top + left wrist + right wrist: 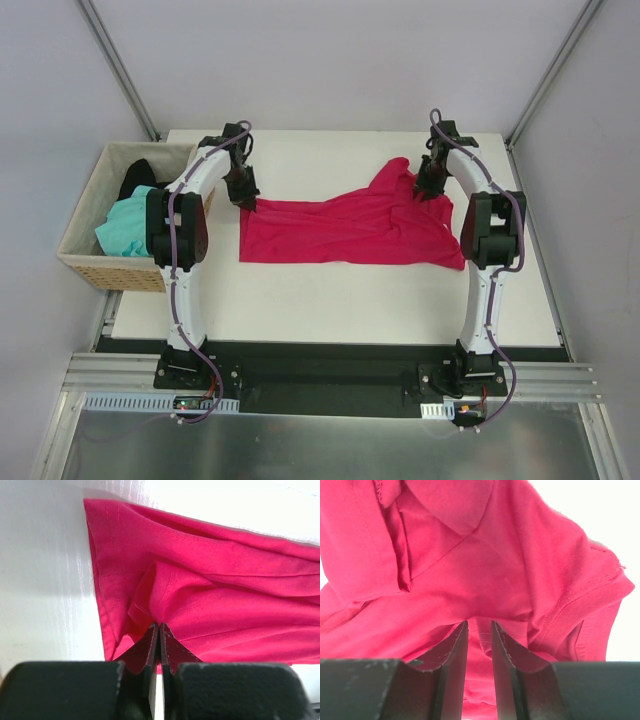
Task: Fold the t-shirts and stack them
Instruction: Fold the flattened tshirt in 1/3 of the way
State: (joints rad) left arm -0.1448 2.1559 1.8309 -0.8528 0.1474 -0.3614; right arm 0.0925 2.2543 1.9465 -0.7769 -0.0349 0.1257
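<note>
Item: crimson t-shirt (350, 232), spread mid-table (330, 300). Soft, light and limp; I judge hems and corners the surest holds. My left gripper (159, 632) pinches its far-left corner tight; my right gripper (479, 635) is part open at bunched cloth at its far right.

Bright, soft shadows, blown-out whites (wrist views)

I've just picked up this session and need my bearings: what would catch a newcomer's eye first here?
The crimson t-shirt, lying rumpled across the middle of the white table, dominates every view. The left gripper pinches its far left corner, and the right gripper is part open at bunched cloth at its far right end. At the left of the table, a wicker basket holds a teal t-shirt and a black t-shirt.
</note>
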